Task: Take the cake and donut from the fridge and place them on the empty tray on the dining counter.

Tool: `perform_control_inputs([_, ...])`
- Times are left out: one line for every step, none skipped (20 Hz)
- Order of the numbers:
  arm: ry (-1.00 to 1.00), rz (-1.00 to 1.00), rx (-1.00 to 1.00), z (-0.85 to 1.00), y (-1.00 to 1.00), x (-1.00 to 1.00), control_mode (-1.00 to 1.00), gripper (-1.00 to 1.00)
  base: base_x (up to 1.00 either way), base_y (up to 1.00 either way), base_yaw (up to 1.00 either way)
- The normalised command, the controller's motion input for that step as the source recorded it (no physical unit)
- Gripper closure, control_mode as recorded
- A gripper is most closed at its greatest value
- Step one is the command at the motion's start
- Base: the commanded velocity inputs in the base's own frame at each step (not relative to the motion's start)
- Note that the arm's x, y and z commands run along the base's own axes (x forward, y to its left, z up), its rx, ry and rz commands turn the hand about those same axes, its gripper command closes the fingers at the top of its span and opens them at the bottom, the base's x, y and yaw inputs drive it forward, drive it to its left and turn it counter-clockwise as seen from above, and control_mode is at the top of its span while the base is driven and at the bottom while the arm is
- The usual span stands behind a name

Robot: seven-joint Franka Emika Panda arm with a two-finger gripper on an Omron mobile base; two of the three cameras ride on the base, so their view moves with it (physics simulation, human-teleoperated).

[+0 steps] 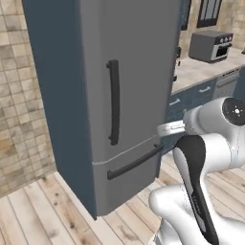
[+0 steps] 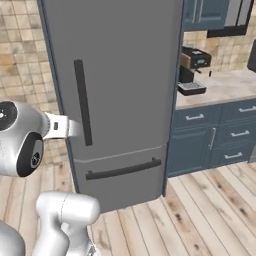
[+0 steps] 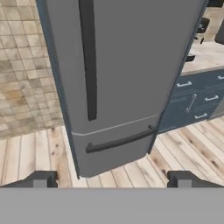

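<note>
A tall slate-grey fridge [image 1: 129, 72] stands shut against a tan tiled wall [image 1: 19, 110], with a black vertical bar handle [image 1: 114, 101] on its upper door and a black horizontal handle [image 1: 135, 161] on the lower drawer front. The white arm [image 1: 206, 162] rises from the lower right over the pale wood plank floor [image 1: 43, 210], its end reaching toward the fridge's right edge. Behind it to the right, a grey toaster oven [image 1: 210, 45] sits on a beige bench [image 1: 201, 71] above dark blue cabinets [image 1: 194, 98].

fridge [image 2: 120, 75] shut, ahead of arm | wall counter [image 2: 225, 87] right of it, touching
</note>
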Motion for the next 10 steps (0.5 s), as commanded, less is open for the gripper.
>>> perform_control_inputs([0.0,0.0,0.0,0.0,0.0,0.0,1.0,-1.0,0.0,1.0,-0.34])
perform_control_inputs([0.0,0.0,0.0,0.0,0.0,0.0,1.0,-1.0,0.0,0.95,-0.33])
perform_control_inputs([0.0,0.0,0.0,0.0,0.0,0.0,1.0,-1.0,0.05,0.95,-0.31])
perform_control_inputs([0.0,0.0,0.0,0.0,0.0,0.0,1.0,-1.0,0.08,0.95,-0.28])
perform_control_inputs([0.0,0.0,0.0,0.0,0.0,0.0,1.0,-1.0,0.14,0.81,-0.24])
perform_control_inputs([0.0,0.0,0.0,0.0,0.0,0.0,1.0,-1.0,0.38,0.24,-0.09])
perform_control_inputs([0.0,0.0,0.0,0.0,0.0,0.0,1.0,-1.0,0.61,0.16,-0.05])
perform_control_inputs([0.0,0.0,0.0,0.0,0.0,0.0,1.0,-1.0,1.0,0.6,-0.1])
perform_control_inputs([0.0,0.0,0.0,0.0,0.0,0.0,1.0,-1.0,1.0,0.66,-0.11])
perform_control_inputs([0.03,-0.08,0.0,0.0,0.61,0.95,-1.0,-1.0,0.0,0.0,0.0])
